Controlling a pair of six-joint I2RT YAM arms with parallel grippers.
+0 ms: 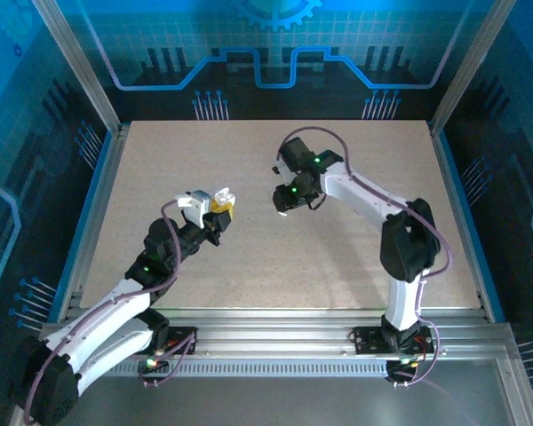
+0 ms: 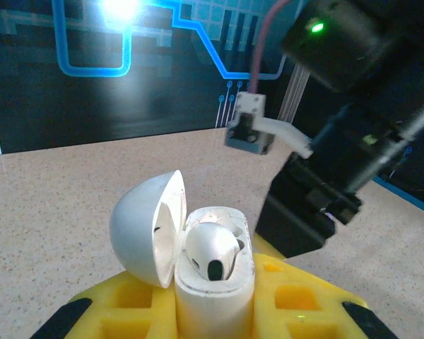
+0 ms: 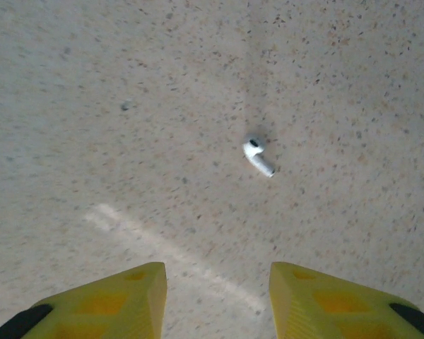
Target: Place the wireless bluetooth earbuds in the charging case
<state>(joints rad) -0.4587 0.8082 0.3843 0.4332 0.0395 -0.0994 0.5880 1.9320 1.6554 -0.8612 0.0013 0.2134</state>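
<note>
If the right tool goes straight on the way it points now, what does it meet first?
Probably the table, with the loose earbud slightly right of its line; depth is unclear.

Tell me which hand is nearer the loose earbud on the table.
Right. The right hand hangs above the loose earbud, fingers apart, not touching it. The left hand is off to the side, clamped on the charging case with the other earbud seated inside.
</note>
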